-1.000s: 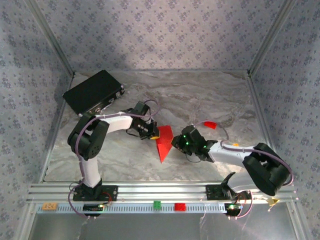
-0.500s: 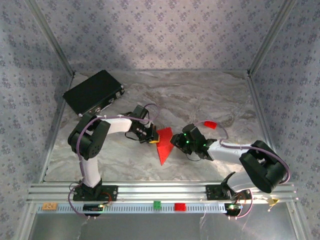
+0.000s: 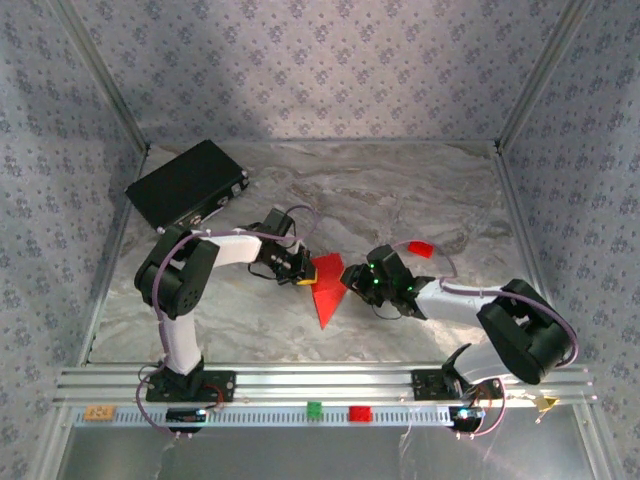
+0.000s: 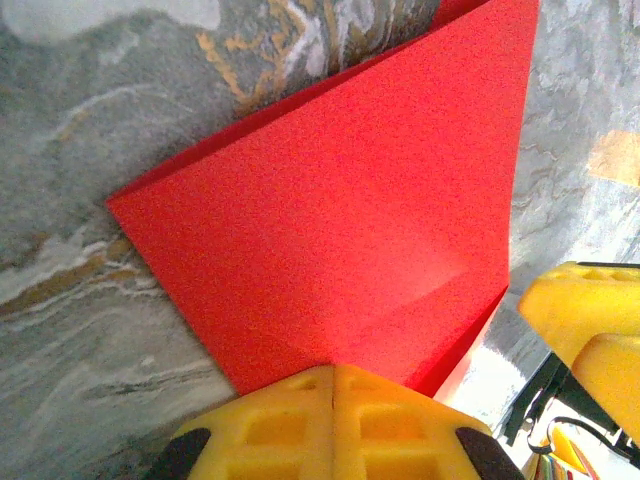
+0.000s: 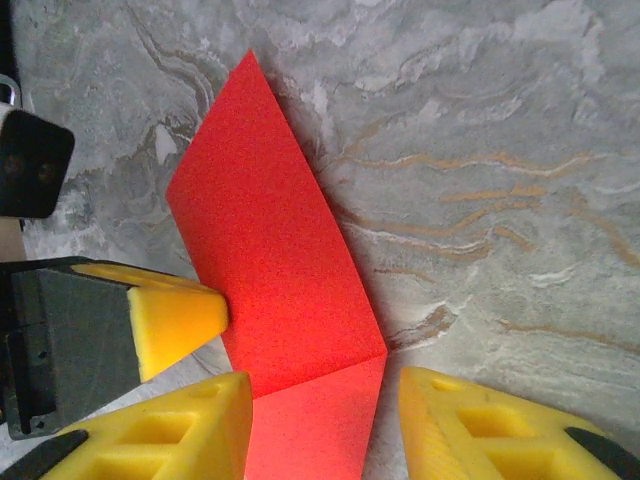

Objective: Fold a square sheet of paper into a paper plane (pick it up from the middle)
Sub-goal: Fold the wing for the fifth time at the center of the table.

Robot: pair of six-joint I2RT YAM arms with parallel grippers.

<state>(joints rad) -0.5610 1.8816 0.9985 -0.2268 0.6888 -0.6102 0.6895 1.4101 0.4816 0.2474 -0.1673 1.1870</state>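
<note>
At the bottom of the left wrist view, the left gripper [image 4: 335,400] has its yellow pads pressed together with no gap. Their tips sit at the near edge of the thin, bright red square sheet of paper [image 4: 350,220] — whether a layer is nipped between them I cannot tell. The right gripper [image 5: 325,405] stands partly open, with a finger on either side of the paper's lower end, gripping nothing.

In the top view the paper lies mid-frame between both grippers, on the grey marble-patterned table [image 3: 420,200]. It does not read as a square: flaps are folded into a narrow wedge pointing toward the bottom of the frame (a crease crosses it in the right wrist view). I judge the task roughly midway — nose folds made, wings and centre fold to come.

Along the bottom rail sit a small green block [image 3: 314,409] and a small red block [image 3: 359,413]. Right of centre lies another small red piece [image 3: 421,248], and at upper left a flat black box [image 3: 187,183]. All are well apart from the paper; only the grippers crowd each other.
</note>
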